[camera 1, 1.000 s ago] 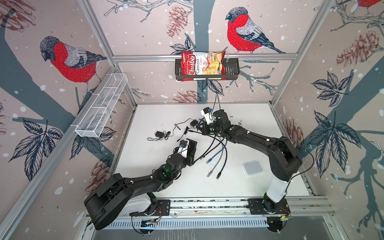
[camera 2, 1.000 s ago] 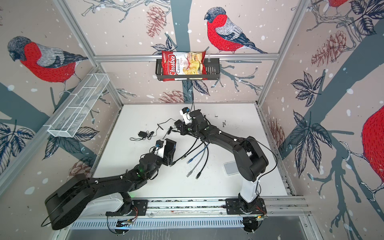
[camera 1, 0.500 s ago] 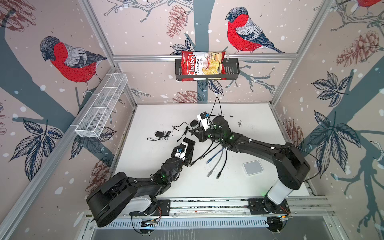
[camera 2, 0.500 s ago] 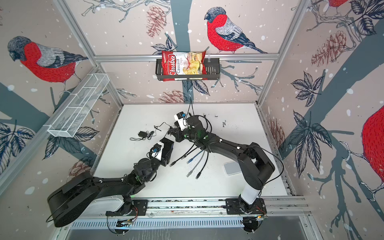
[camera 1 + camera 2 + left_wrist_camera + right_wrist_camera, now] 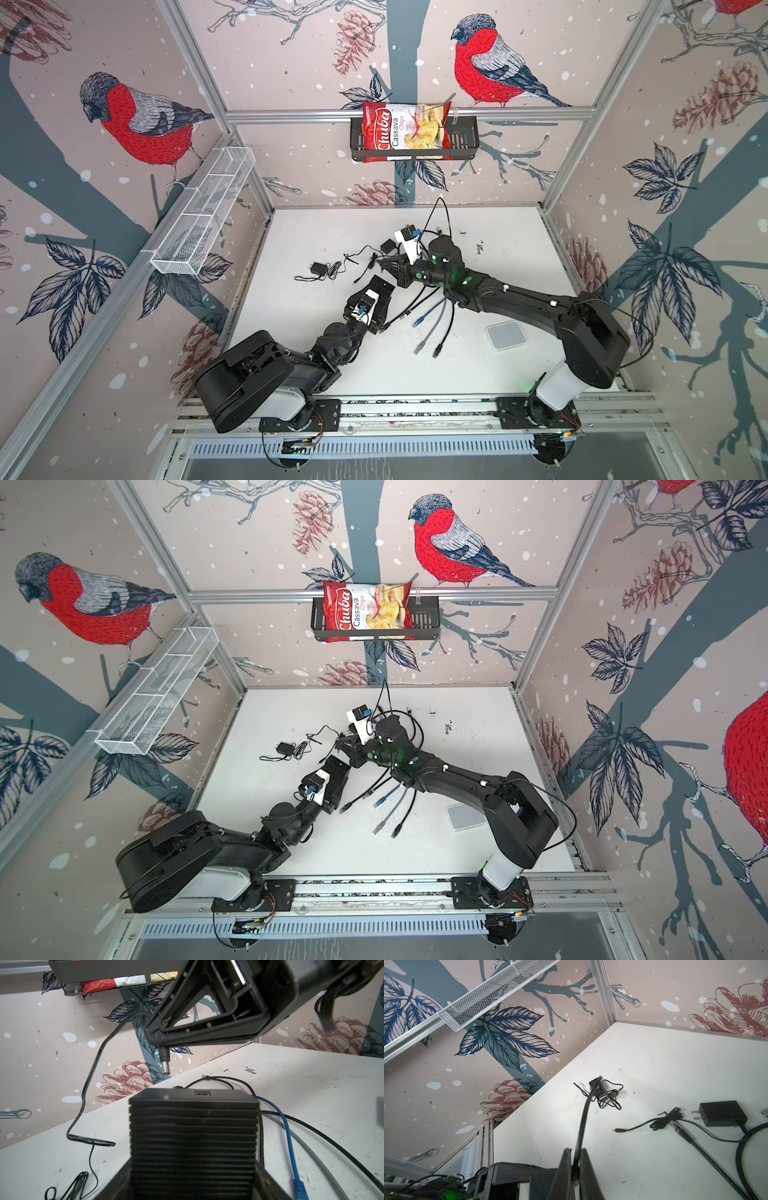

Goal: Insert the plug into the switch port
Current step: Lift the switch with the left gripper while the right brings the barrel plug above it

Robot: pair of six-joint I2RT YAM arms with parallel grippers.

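Mid-air over the white bench (image 5: 311,232), right gripper (image 5: 574,1154) pinches one thin black cord (image 5: 583,1118), its black barrel plug (image 5: 165,1061) dangling just above the black ribbed switch box (image 5: 193,1126), clamped in the wide-spread left gripper (image 5: 193,1167). Two black power adapters (image 5: 318,268) (image 5: 388,246) lie toward the far edge, one blue cable (image 5: 288,1140) nearby.

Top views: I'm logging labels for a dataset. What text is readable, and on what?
"Chuba": red chip bag in the black wall basket.
"Cassava Chips": same bag.
Smaller print on the bag: too small to read.
On the black switch: nothing legible.
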